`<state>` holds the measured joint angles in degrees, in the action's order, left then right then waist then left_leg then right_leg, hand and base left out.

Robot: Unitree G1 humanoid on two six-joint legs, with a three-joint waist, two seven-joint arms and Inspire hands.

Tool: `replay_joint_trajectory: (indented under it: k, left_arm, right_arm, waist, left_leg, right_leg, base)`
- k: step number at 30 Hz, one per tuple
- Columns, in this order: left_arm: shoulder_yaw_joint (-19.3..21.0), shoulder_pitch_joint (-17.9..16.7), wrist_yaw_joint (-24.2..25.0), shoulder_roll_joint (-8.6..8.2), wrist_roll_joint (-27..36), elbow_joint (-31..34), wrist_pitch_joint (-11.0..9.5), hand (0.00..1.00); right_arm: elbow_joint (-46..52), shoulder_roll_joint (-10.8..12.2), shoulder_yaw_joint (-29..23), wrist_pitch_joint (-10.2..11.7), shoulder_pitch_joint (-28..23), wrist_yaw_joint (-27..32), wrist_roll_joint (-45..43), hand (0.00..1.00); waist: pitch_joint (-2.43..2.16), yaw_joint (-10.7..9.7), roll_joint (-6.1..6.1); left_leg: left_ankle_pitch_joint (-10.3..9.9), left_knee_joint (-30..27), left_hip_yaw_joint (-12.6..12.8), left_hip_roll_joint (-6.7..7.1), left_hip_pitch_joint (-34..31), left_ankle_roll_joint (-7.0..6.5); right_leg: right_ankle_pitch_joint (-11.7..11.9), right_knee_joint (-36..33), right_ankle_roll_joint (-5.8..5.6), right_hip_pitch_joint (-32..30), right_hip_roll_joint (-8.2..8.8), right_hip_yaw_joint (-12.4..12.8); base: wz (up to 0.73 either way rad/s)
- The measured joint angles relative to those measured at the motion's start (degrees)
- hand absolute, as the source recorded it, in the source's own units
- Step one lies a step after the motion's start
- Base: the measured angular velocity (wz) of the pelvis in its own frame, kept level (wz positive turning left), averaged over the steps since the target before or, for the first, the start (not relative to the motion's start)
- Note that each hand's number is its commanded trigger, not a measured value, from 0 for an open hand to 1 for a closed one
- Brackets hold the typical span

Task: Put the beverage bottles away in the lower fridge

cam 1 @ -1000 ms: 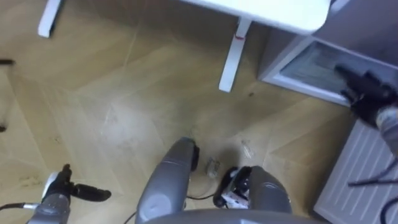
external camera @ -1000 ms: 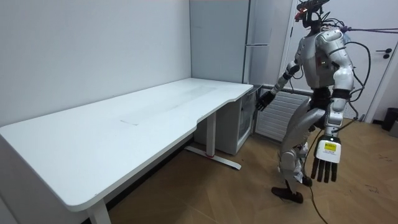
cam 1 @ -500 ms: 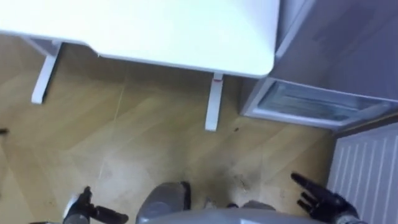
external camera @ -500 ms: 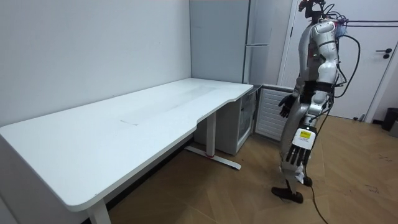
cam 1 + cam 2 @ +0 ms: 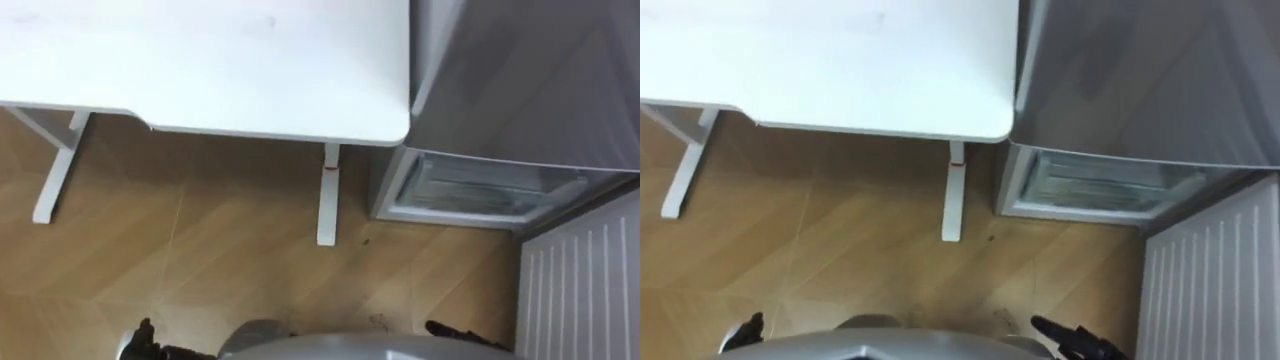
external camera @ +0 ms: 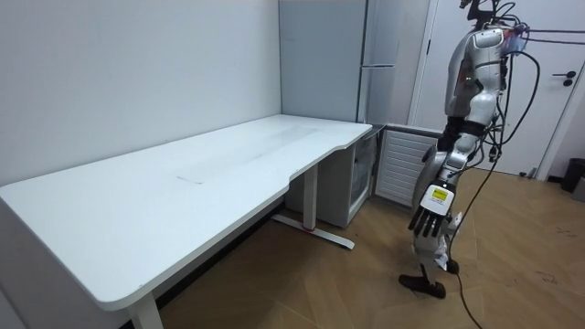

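Your robot stands before the lower fridge (image 5: 470,188), left robot hand (image 6: 428,212) hanging released and empty, right robot hand (image 5: 1070,338) open and empty; judged pre-grasp: you must first find the drinks.

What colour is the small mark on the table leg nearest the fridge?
Red mark on a white leg; clearest in the left eye view.

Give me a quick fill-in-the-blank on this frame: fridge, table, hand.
1. The lower fridge has a glass door, and it is ___.
2. In the left eye view the ribbed white panel lies to that fridge's ___.
3. The left hand hangs with straight fingers and holds ___.
4. The colour of the table is ___.
Missing words: closed; right; nothing; white.
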<state>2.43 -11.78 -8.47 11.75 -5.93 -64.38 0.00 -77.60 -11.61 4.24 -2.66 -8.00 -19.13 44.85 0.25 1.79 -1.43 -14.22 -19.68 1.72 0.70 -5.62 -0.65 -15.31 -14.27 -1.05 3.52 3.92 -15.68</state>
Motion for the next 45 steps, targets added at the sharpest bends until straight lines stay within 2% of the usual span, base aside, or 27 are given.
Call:
replay_joint_trajectory:
  k: [5,7,11,14,18,22,24,26,27,29,31,34,35,38,41,45]
  left_arm:
    - [1.9,1.1,0.0,-0.64,-0.9,0.0,2.1,0.0]
    - [2.0,1.2,0.0,-0.78,-1.0,0.0,2.4,0.0]
    - [2.2,1.2,0.3,-1.49,-1.6,0.0,2.8,0.0]
    - [2.2,1.0,0.3,-1.99,-1.6,0.0,3.8,0.0]
    - [2.2,1.1,0.8,-2.01,-1.6,0.0,3.9,0.0]
    - [2.3,2.7,1.7,-1.97,-1.6,0.0,3.7,0.0]
    - [2.6,3.5,1.9,-1.95,-1.6,0.1,3.5,0.0]
    - [3.8,4.0,2.5,-1.57,-1.6,0.2,3.3,0.0]
    - [3.9,4.2,2.7,-1.29,-1.5,0.2,3.3,0.0]
    - [4.0,5.2,2.6,-0.26,-1.6,0.2,2.8,0.0]
    - [4.2,5.1,2.4,0.03,-1.8,0.4,2.0,0.0]
    - [6.5,4.2,2.5,0.07,-4.8,1.6,1.5,0.0]
    - [7.5,3.0,2.5,0.23,-5.2,3.1,1.4,0.0]
    - [9.6,1.7,2.5,0.6,-6.4,4.1,1.4,0.0]
    - [11.3,-0.2,2.3,0.72,-7.7,6.0,1.7,0.0]
    - [11.3,-1.7,2.3,0.28,-9.4,6.0,2.8,0.0]
  right_arm:
    - [-0.1,0.3,-1.2,-1.1,0.2,2.1,-3.7,0.0]
    - [-0.1,0.3,-2.0,-1.1,0.2,2.4,-5.2,0.0]
    - [-0.1,0.4,-3.3,-1.2,0.5,3.4,-7.4,0.0]
    - [0.0,0.6,-3.4,-1.2,0.5,4.0,-7.4,0.0]
    - [0.0,0.6,-4.0,-1.1,1.1,4.1,-10.7,0.0]
    - [1.5,0.5,-5.2,-1.2,2.6,5.7,-16.3,0.0]
    - [4.1,0.3,-6.9,-1.2,2.7,6.2,-19.6,0.0]
    - [8.5,-0.6,-8.7,-1.2,2.7,7.4,-23.1,0.0]
    - [9.8,-0.9,-9.0,-1.1,2.8,8.0,-23.8,0.0]
    - [14.5,-2.2,-10.8,-1.0,3.0,10.6,-25.1,0.0]
    - [19.0,-3.1,-12.9,-0.8,3.1,12.7,-27.0,0.0]
    - [29.6,-3.9,-16.6,-1.1,2.6,15.5,-35.1,0.0]
    - [34.6,-4.4,-17.5,-0.6,2.1,16.4,-36.6,0.0]
    - [41.0,-5.0,-20.1,0.1,1.9,19.0,-38.8,0.0]
    - [48.5,-5.6,-23.5,0.0,1.0,22.8,-42.1,0.0]
    - [56.7,-6.0,-27.1,0.2,0.3,27.5,-43.5,0.0]
  waist:
    - [0.08,-0.3,-0.14]
    - [0.26,-0.3,-0.49]
    - [0.33,-0.3,-0.62]
    - [0.2,-0.5,-0.83]
    - [0.04,-0.6,-1.29]
    - [-0.08,-1.4,-1.94]
    - [0.19,-1.6,-2.27]
    - [0.28,-2.0,-2.4]
    - [0.44,-2.1,-2.1]
    - [0.27,-3.0,-2.55]
    - [0.2,-3.2,-2.5]
    - [0.22,-3.8,-2.86]
    - [-0.01,-4.4,-2.74]
    - [-0.32,-4.6,-3.3]
    - [-0.51,-5.1,-4.6]
    - [-0.56,-6.3,-4.76]
  left_leg:
    - [0.1,0.4,1.3,-0.71,1.3,0.14]
    - [0.1,0.4,1.4,-0.83,1.6,0.2]
    - [0.3,1.1,2.2,-1.11,2.8,0.49]
    - [0.4,1.8,2.6,-1.15,3.5,0.54]
    - [0.4,2.1,3.1,-1.2,4.1,0.6]
    - [0.4,2.3,3.5,-1.12,4.4,0.6]
    - [0.4,2.7,3.8,-1.15,5.0,0.6]
    - [0.4,3.2,4.6,-1.24,5.9,0.6]
    - [0.4,3.3,4.7,-1.26,5.9,0.6]
    - [0.4,4.0,4.7,-1.23,6.1,0.59]
    - [0.4,4.1,5.1,-1.27,6.2,0.58]
    - [0.4,4.6,6.1,-1.43,6.2,0.58]
    - [0.4,4.9,6.2,-1.42,6.4,0.58]
    - [0.4,5.0,6.4,-1.41,6.4,0.58]
    - [0.4,5.1,6.5,-1.31,6.4,0.57]
    - [0.5,5.3,6.8,-1.21,6.7,0.55]
  right_leg:
    - [0.7,0.8,0.27,1.1,-0.64,1.6]
    - [0.9,1.4,0.35,1.6,-0.84,1.7]
    - [1.2,2.2,0.49,2.0,-1.15,2.8]
    - [1.2,3.2,0.54,2.5,-1.21,3.3]
    - [1.4,3.6,0.53,2.6,-1.3,4.4]
    - [1.5,3.6,0.49,2.9,-1.28,4.8]
    - [1.5,3.6,0.52,3.1,-1.29,5.3]
    - [1.5,3.5,0.5,3.3,-1.29,6.0]
    - [1.6,3.5,0.48,3.3,-1.31,6.2]
    - [1.6,3.4,0.42,3.2,-1.3,6.2]
    - [1.7,3.4,0.41,3.0,-1.28,6.3]
    - [1.7,2.8,0.41,2.0,-1.38,7.4]
    - [1.7,2.7,0.41,1.8,-1.38,7.7]
    - [1.7,2.6,0.41,1.6,-1.37,7.9]
    - [1.7,2.7,0.41,1.5,-1.28,8.2]
    - [1.8,2.7,0.28,1.4,-1.22,9.0]
  base:
    - [-0.17]
    - [-0.02]
    - [-0.1]
    - [-0.09]
    - [-0.11]
    - [-0.03]
    - [-0.12]
    - [-0.17]
    - [-0.11]
    - [-0.05]
    - [-0.12]
    - [-0.18]
    - [-0.16]
    - [-0.06]
    - [-0.01]
    - [-0.09]
